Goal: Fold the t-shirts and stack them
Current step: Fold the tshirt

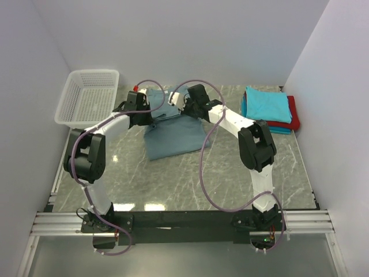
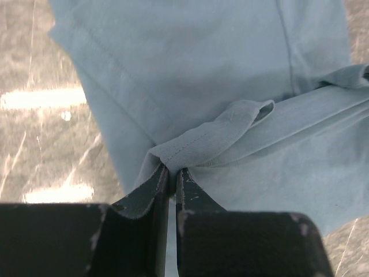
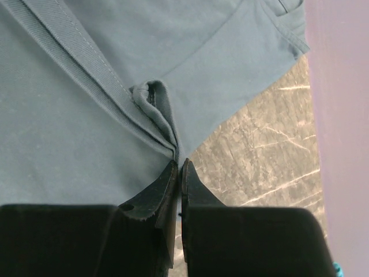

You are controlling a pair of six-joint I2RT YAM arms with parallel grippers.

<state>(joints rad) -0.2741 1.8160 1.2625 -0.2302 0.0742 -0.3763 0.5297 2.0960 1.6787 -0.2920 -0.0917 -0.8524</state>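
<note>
The dusty grey-blue t-shirt (image 1: 173, 135) lies partly folded on the marble table, its hem lifted across the middle between my two grippers. My left gripper (image 1: 142, 111) is shut on a bunched hem of that shirt (image 2: 196, 141). My right gripper (image 1: 193, 108) is shut on a pinched fold of the same shirt (image 3: 155, 101), at its edge above bare table. A folded stack sits at the back right: a turquoise shirt (image 1: 266, 104) on top, a red one (image 1: 294, 115) and a teal one (image 1: 281, 130) showing beneath it.
A white plastic mesh basket (image 1: 89, 97) stands at the back left. White walls close in the table (image 1: 173, 179) on three sides. The arms' mounting rail (image 1: 173, 222) runs along the near edge.
</note>
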